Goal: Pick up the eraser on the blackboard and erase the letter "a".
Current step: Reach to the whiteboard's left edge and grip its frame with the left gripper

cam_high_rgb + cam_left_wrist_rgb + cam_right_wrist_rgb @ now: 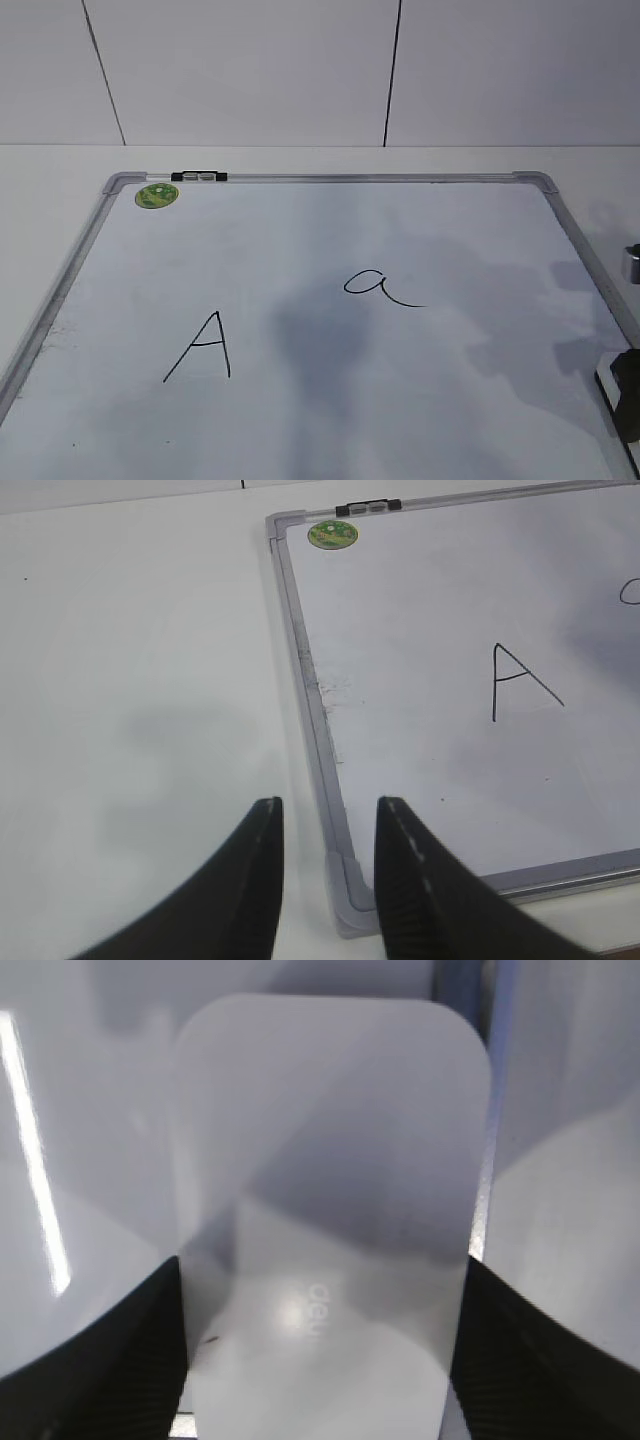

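Note:
The blackboard [470, 240] is a white board with a silver-grey frame, lying flat on the white table. The letter "a" [378, 287] is written near its middle; only its left edge shows in the left wrist view [631, 590]. The eraser [330, 1190], a white rounded block with faint grey print, fills the right wrist view. My right gripper [322, 1290] has a finger against each long side of it, at the board's right edge [625, 395]. My left gripper [328, 805] is open and empty above the board's near-left corner [350, 900].
An angular capital "A" [203, 347] is drawn left of the "a". A round green sticker [157, 195] and a small black-and-white clip [199, 177] sit at the far-left corner. Bare white table [140, 680] lies left of the board; a white wall stands behind.

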